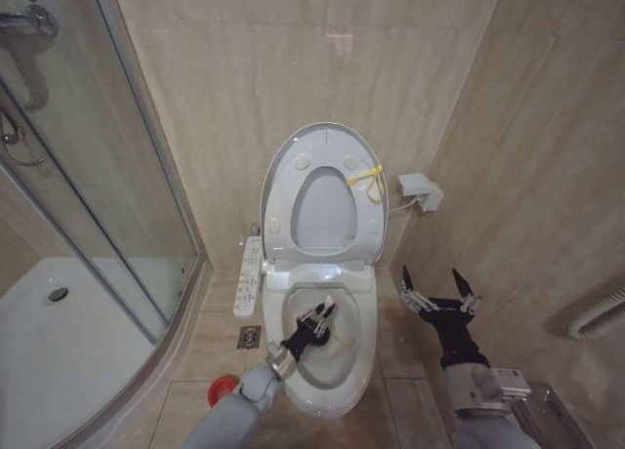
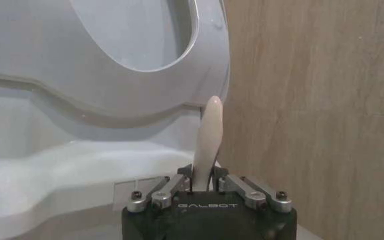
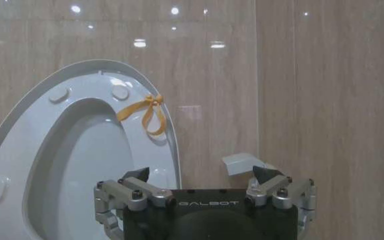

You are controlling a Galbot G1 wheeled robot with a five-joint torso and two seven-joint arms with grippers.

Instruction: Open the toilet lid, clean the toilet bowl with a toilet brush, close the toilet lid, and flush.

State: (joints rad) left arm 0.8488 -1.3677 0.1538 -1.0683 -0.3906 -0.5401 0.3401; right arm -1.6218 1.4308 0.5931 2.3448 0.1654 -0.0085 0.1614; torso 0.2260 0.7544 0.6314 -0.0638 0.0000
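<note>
The toilet lid [image 1: 327,134] stands raised against the wall, a yellow tie [image 1: 366,179] at its edge, and the white seat ring [image 1: 283,210] is raised against it. My left gripper [image 1: 314,324] is held level above the open toilet bowl [image 1: 356,371], shut on the thin white handle of the toilet brush [image 1: 329,302]; its bristle end is hidden below the gripper. In the left wrist view the handle [image 2: 209,135] sticks up from the left gripper [image 2: 202,187] toward the raised seat [image 2: 112,95]. My right gripper [image 1: 439,298] hovers open to the right of the bowl, facing the lid [image 3: 92,65].
A red cup holder [image 1: 222,390] sits on the floor left of the bowl, near a floor drain [image 1: 248,338]. A button panel [image 1: 249,276] runs along the bowl's left side. The glass shower enclosure [image 1: 98,176] and tray [image 1: 59,342] stand left; a white wall box [image 1: 418,190] is right.
</note>
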